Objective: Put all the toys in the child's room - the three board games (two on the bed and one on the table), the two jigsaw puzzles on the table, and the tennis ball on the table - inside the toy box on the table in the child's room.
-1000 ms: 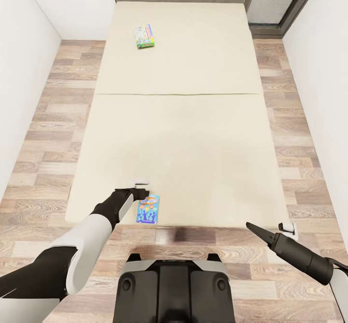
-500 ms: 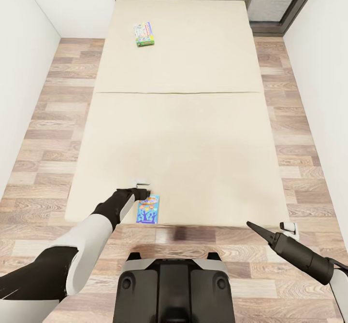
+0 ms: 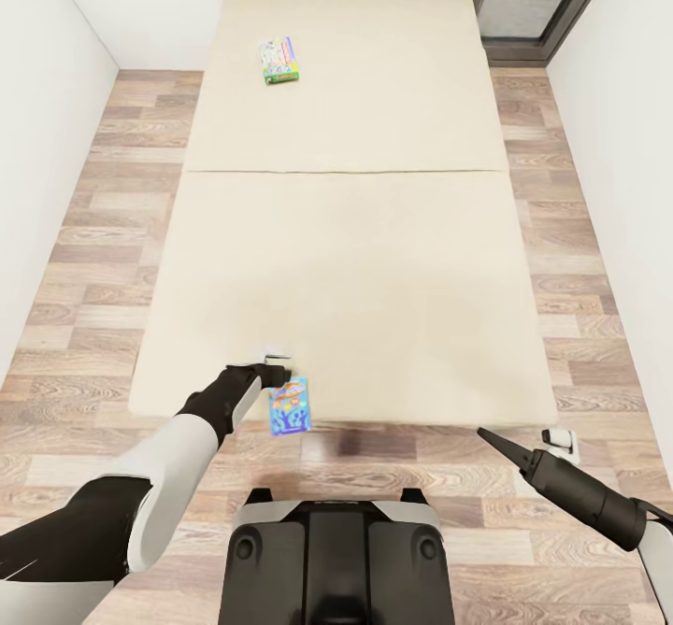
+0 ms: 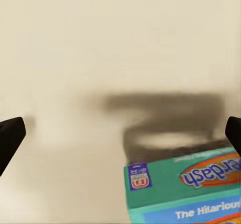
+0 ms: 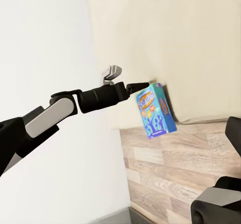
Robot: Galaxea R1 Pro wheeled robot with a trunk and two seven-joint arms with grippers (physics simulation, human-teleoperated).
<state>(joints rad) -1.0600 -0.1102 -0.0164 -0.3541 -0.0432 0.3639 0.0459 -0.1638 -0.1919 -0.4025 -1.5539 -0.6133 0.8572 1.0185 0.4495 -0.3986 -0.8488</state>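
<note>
I count two board games on the bed (image 3: 346, 261). The near blue game (image 3: 289, 405), tilted at the foot edge, reads "The Hilarious" and partly "...erdash" on its teal end. The far green game (image 3: 279, 61) is unreadable. Left fingers (image 3: 275, 367) spread open beside the blue game; right fingers (image 3: 558, 438): cannot tell.

Two board games show on the bed (image 3: 355, 261). One board game (image 3: 279, 60), with a green edge and a pale printed cover, lies flat near the bed's far left corner. The other board game (image 3: 289, 406), blue and teal with an orange logo, sits at the bed's near edge, towards its left corner. One bed is in view, a cream mattress with one seam across it. Two robot arms reach forward.
</note>
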